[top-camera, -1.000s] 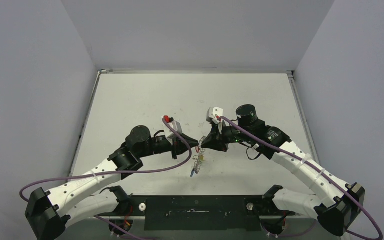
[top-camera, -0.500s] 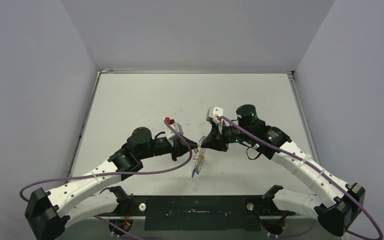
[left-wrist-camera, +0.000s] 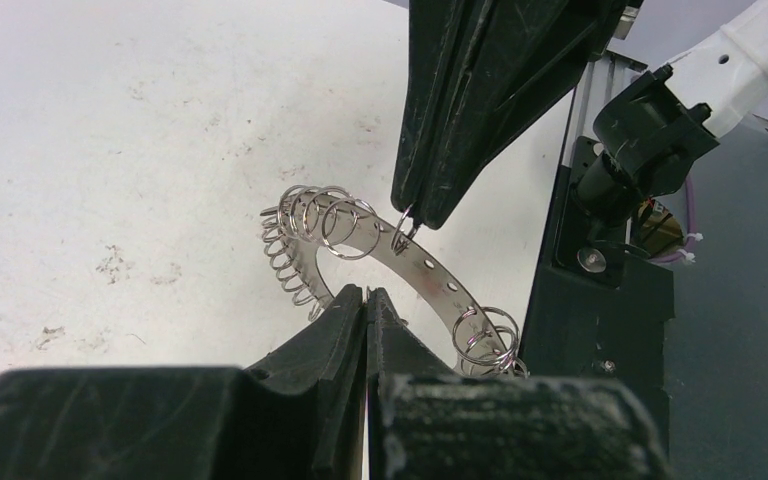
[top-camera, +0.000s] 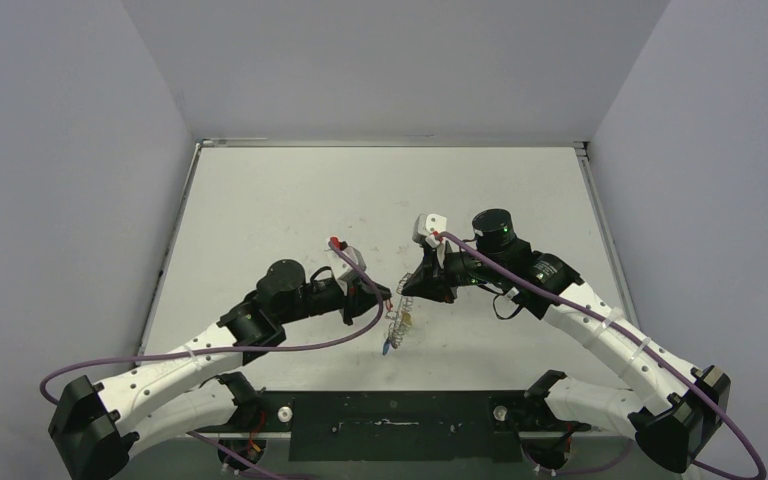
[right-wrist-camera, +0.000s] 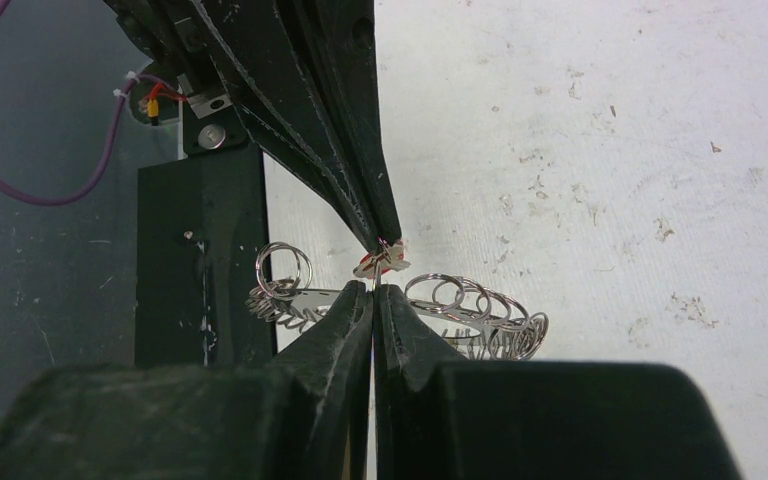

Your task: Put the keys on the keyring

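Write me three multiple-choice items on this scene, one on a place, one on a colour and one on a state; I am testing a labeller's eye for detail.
1. Where is the keyring?
A. lying far from both grippers
B. between the tips of the left gripper and the right gripper
C. hidden from every view

2. What colour is the tag hanging lowest from it in the top view?
A. green
B. yellow
C. blue

3. How do the right gripper's jaws stand?
A. shut on a wire loop of the keyring
B. wide open
C. shut on the tag

Answers:
1 B, both wrist views show the two tips meeting at the ring.
2 C, a blue tag dangles below the ring.
3 A, the left wrist view shows them pinching a loop.
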Available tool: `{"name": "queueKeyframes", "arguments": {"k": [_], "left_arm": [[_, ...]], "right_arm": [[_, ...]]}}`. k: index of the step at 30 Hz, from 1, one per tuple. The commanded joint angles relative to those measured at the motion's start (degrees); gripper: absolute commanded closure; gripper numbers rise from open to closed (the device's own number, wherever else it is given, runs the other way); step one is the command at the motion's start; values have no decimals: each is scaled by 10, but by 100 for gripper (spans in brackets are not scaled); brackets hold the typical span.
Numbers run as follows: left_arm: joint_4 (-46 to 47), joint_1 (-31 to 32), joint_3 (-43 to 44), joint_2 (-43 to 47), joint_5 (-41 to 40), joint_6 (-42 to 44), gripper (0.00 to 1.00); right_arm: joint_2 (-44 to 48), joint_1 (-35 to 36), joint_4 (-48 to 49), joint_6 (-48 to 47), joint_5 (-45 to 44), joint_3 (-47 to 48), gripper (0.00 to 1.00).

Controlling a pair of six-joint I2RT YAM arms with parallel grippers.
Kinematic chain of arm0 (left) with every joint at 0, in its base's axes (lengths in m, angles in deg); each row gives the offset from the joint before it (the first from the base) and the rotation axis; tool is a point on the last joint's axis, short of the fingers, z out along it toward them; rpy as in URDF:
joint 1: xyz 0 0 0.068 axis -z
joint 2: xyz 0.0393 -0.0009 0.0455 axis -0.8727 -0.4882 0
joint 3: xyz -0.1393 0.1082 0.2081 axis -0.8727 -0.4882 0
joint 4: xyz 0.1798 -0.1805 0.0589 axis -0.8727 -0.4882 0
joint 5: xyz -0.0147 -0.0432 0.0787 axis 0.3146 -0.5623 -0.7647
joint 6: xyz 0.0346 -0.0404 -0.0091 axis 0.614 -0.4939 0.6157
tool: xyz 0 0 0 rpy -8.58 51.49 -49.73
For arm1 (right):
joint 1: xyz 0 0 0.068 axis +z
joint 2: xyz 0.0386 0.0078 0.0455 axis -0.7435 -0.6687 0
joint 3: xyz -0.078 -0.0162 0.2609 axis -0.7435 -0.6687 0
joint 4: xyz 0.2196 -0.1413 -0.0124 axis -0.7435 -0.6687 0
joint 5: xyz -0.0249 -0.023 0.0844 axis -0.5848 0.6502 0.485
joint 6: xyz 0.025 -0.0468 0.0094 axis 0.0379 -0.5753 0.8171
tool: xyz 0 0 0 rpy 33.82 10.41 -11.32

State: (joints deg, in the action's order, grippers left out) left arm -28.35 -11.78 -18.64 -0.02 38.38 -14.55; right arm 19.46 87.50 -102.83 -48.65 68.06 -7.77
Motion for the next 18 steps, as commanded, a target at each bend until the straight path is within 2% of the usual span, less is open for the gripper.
{"name": "queueKeyframes", "arguments": {"k": [1, 10, 18], "left_arm": [[20, 1, 2, 9, -10, -12, 100], [110, 1, -14, 41, 18, -20, 100], [134, 2, 11, 2, 43, -20, 100]], "right_arm": [[7, 3, 52, 6, 13, 32, 100], [6, 3, 54, 5, 13, 29, 100], [6, 3, 53, 5, 13, 29, 100]]}}
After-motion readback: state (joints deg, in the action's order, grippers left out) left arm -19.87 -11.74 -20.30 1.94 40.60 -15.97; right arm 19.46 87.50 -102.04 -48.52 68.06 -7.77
